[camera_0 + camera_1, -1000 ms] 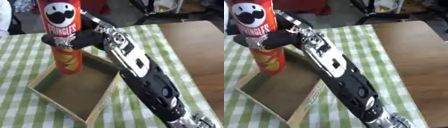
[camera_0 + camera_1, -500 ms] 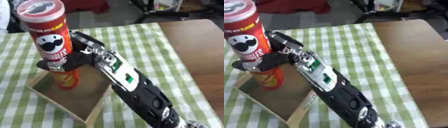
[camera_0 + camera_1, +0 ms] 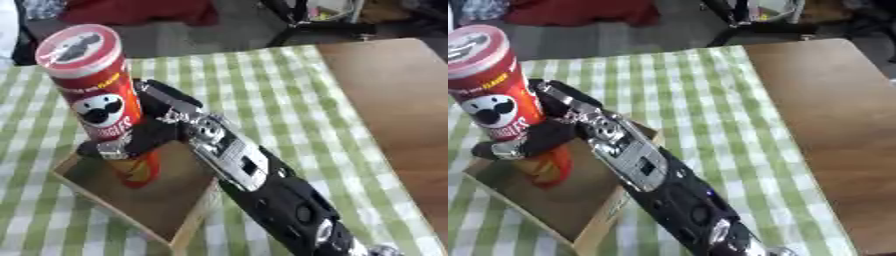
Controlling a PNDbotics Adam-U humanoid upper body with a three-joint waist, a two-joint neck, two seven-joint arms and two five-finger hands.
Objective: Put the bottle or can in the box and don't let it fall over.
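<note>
1. The right robot hand [image 3: 144,137] is reaching in from the lower right, with its black and silver arm [image 3: 262,195] running diagonally across the view.
2. Its fingers [image 3: 103,148] are curling around the Pringles can [image 3: 98,100], wrapping it low on the tube, just under the printed face.
3. The can is a tall red tube with a red-rimmed lid carrying a moustache mark; it is standing nearly upright, its top leaning slightly toward the far left.
4. The can's orange lower end is sitting inside the box [image 3: 179,217], near its middle; whether the base is touching the box floor or hanging just above it cannot be told.
5. The box is a shallow, open wooden tray with pale walls and a brown floor, lying askew so that one corner is pointing toward the near edge.
6. The robot's wrist is passing over the box's right wall.
7. The box is resting on a green-and-white checked cloth [image 3: 262,85] that is covering the left part of the table [image 3: 833,125]; the bare brown wood is showing on the right.
8. The left robot hand is not showing in either view.
</note>
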